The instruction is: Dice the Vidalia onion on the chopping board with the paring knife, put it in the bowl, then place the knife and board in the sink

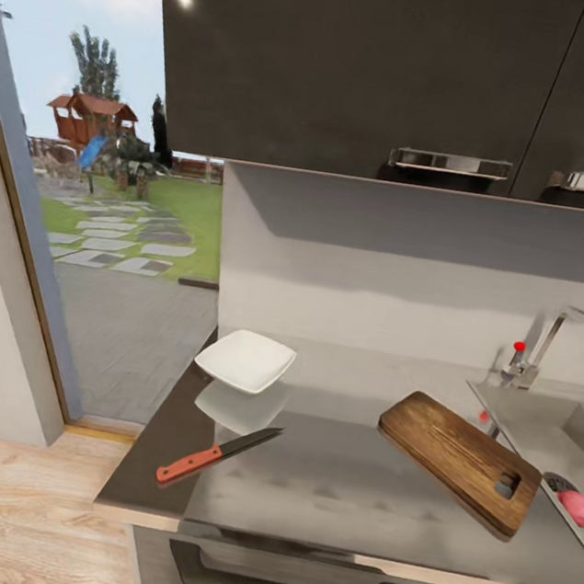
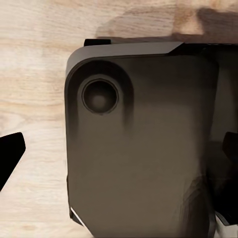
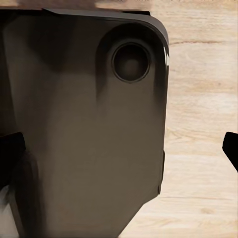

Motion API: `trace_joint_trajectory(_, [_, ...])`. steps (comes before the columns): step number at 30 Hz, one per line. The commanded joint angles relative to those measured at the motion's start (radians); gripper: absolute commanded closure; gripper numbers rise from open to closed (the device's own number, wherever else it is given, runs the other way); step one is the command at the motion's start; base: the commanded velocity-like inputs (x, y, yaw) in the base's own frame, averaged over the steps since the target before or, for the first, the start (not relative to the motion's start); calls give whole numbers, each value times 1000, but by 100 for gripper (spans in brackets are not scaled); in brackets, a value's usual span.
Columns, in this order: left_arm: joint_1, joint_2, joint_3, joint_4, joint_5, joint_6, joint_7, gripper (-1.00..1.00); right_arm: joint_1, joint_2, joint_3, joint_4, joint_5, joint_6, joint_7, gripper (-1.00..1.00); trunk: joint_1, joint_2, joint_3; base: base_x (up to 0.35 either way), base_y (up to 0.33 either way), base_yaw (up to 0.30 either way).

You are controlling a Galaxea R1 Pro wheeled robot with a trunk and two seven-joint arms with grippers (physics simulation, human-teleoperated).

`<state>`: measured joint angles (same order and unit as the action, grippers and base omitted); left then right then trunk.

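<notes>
A: Vidalia onion, small reddish-pink bulb [image 1: 577, 506], lay in the grey steel sink [image 1: 542, 429] at the far right of the head view, near the drain. Not yet lifted out.

B: Meant nothing of the task looked done?

A: Judged so. Dark brown wooden chopping board with a slot handle [image 1: 457, 459] lay bare on the glossy grey desk [image 1: 338, 494], its handle end at the sink's rim, seemingly jutting over it. No cuts, no pieces.

B: And the knife?

A: Small paring knife with a red-orange handle and dark blade [image 1: 216, 455] rested near the desk's front left, untouched, just in front of the shallow white squarish bowl [image 1: 245, 360]. Bowl sat empty at the left end, well apart from the board.

B: Hands?

A: Left hand [image 2: 119, 148]: dark fingertips at opposite edges of the left wrist view, spread wide, nothing between them but the robot's dark body and the wood-plank floor. Right hand [image 3: 124, 148]: likewise parted wide and empty.

B: Counts?

A: One onion, one board, one knife, one bowl, one sink. Left to do: fetching, dicing, filling the bowl, then knife and board into the sink.
</notes>
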<state>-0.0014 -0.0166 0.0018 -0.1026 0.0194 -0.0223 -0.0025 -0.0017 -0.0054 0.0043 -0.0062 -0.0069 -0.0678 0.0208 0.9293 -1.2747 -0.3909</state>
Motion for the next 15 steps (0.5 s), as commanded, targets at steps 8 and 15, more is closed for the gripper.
trace_joint_trajectory(8, [0,4,0,0,2,-2,2,-100,0,0,1,0,-1,-4,2,-100,-31,56,24,0,0,0])
trace_joint_trajectory(15, [0,3,-2,1,2,-1,1,-100,0,0,2,0,-1,-4,2,-100,-58,105,46,0,0,0])
